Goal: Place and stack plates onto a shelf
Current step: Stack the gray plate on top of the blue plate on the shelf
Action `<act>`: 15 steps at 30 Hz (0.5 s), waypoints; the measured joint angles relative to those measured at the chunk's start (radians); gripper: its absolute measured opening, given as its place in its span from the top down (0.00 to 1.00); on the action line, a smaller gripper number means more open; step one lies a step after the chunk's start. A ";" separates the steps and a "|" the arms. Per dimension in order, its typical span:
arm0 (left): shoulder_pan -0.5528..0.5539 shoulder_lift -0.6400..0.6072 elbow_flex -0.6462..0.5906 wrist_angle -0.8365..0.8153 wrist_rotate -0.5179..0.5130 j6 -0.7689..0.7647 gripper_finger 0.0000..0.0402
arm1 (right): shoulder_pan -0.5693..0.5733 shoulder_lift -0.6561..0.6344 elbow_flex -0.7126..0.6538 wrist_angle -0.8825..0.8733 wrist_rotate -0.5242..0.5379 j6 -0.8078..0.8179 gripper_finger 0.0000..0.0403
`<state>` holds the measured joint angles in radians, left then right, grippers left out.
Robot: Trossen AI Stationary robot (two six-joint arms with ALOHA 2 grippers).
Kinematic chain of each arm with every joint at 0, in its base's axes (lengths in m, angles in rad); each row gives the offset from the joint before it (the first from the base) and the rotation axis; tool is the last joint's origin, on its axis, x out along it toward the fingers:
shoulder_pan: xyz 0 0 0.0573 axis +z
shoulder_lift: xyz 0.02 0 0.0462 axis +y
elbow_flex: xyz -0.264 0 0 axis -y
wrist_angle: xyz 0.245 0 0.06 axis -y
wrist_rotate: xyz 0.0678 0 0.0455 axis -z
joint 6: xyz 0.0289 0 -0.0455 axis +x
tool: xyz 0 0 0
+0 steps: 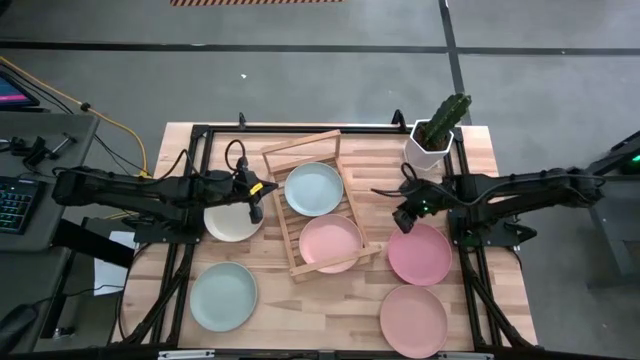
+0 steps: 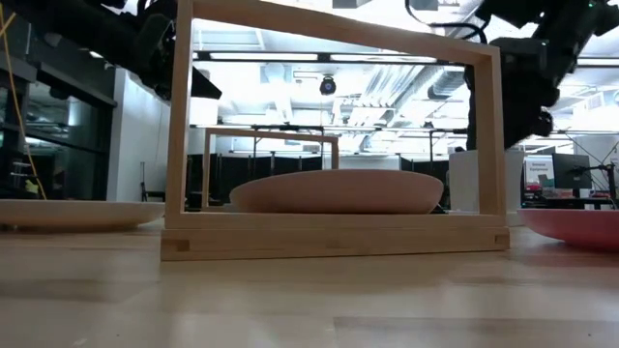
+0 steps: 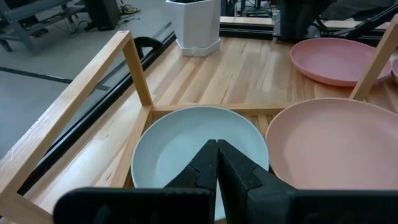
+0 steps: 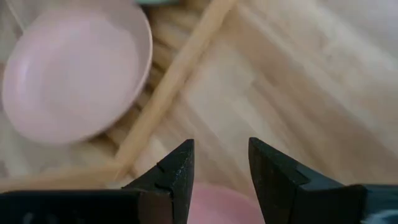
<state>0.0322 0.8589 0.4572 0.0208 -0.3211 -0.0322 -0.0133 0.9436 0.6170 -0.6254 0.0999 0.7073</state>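
Note:
The wooden slatted shelf (image 1: 322, 205) lies on the table's middle. A mint-blue plate (image 1: 313, 188) sits on its far half and a pink plate (image 1: 331, 243) on its near half. A cream plate (image 1: 228, 224) lies left of the shelf, with a second mint-blue plate (image 1: 223, 296) nearer. Two pink plates (image 1: 420, 255) (image 1: 413, 320) lie right of the shelf. My left gripper (image 1: 256, 210) hovers shut above the cream plate's right edge, beside the shelf's left rail, touching nothing. My right gripper (image 1: 398, 222) hangs open over the farther pink plate's left rim (image 4: 211, 208).
A white cactus pot (image 1: 435, 138) stands at the table's far right corner, just beyond my right arm. Black frame rails run along the table's left and right sides. The shelf's raised end frame (image 2: 334, 237) stands across the low view.

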 joint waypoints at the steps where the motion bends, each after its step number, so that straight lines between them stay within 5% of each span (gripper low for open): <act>1: 0.000 0.000 0.000 0.000 0.000 0.000 1.00 | 0.005 0.000 0.000 0.026 0.027 -0.005 0.67; 10: 0.000 0.000 0.000 -0.013 -0.096 -0.014 0.99 | 0.010 -0.002 0.000 0.297 0.228 -0.171 0.67; 15: -0.006 0.000 0.000 -0.071 -0.105 -0.158 0.92 | 0.010 -0.001 0.001 0.387 0.278 -0.238 0.67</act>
<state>0.0260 0.8589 0.4572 -0.0507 -0.4263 -0.1905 -0.0036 0.9424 0.6178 -0.2388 0.3781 0.4693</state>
